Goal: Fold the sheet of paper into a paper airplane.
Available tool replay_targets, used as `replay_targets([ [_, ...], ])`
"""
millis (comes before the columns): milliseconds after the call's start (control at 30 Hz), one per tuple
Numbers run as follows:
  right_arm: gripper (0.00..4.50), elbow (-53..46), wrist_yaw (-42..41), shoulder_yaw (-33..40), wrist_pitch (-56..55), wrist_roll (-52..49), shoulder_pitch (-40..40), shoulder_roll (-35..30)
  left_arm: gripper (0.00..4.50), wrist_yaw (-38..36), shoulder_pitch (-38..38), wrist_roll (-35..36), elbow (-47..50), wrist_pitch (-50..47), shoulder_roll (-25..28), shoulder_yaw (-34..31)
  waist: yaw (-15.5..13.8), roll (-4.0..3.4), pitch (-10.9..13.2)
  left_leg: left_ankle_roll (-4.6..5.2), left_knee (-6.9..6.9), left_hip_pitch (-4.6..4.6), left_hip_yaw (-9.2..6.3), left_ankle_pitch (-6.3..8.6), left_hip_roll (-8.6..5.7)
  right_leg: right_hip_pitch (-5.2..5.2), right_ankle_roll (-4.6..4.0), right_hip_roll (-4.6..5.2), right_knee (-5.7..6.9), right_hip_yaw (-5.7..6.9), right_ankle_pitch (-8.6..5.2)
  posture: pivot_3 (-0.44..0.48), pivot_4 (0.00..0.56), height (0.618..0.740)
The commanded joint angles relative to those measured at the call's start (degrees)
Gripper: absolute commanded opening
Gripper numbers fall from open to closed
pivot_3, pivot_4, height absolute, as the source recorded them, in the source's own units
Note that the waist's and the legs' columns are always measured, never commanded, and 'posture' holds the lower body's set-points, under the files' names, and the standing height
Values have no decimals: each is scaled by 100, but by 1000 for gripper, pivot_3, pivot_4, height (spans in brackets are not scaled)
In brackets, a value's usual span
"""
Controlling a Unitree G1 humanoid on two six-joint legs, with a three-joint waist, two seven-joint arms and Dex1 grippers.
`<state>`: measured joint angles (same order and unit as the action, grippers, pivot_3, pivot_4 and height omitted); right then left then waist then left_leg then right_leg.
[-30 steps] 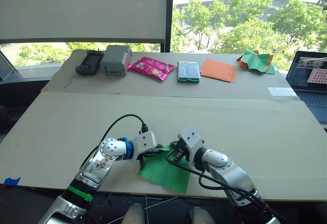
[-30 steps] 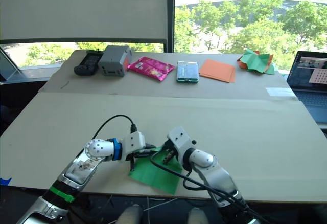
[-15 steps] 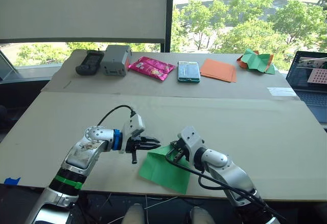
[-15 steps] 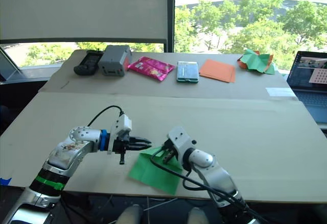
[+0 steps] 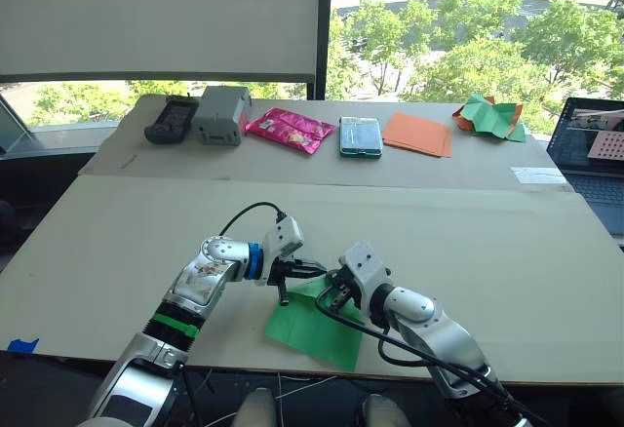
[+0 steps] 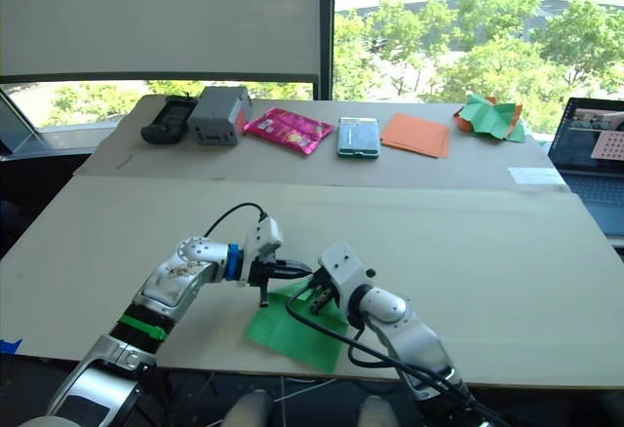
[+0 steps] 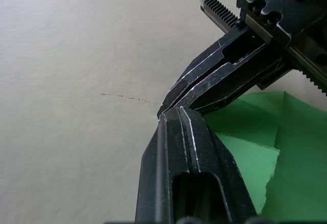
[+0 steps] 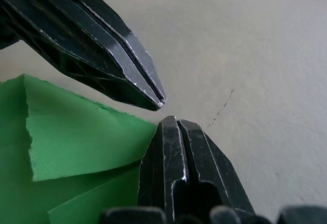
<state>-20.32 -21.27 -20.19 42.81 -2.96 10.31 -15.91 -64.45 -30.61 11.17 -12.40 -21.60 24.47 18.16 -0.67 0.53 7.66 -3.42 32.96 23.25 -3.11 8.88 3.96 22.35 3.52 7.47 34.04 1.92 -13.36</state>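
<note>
- My work surface is a broad table [image 5: 546,281] covered in pale beige board; a seam runs across it between the near panel and a narrower far panel [image 5: 292,159]; a fine hairline crack [image 7: 127,97] marks the board.
- A scrap of blue tape [image 5: 21,345] sits at the near left edge.
- Behind the table I see large windows [image 5: 468,18] with a dark vertical frame post [image 5: 325,22]; a pale roller blind [image 5: 156,18] covers the left pane most of the way down.
- Outside are sunlit green trees [image 5: 487,57] and a stretch of pavement; strong daylight falls across the table.
</note>
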Motion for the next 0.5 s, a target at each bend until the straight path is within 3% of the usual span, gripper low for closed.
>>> replay_targets([
  [33,0,41,59,-44,221,78,-111,-25,17,60,-60,-254,-125,311,6,97,-2,0,0,0,1,1,0,0,0,-2,0,0,-1,0,0,0,150,706],
  [500,0,-16,66,-110,244,104,-117,-28,17,162,198,-946,-753,1013,-6,476,-2,-5,-49,-2,2,-3,0,1,0,-6,0,0,-2,0,0,0,150,706],
])
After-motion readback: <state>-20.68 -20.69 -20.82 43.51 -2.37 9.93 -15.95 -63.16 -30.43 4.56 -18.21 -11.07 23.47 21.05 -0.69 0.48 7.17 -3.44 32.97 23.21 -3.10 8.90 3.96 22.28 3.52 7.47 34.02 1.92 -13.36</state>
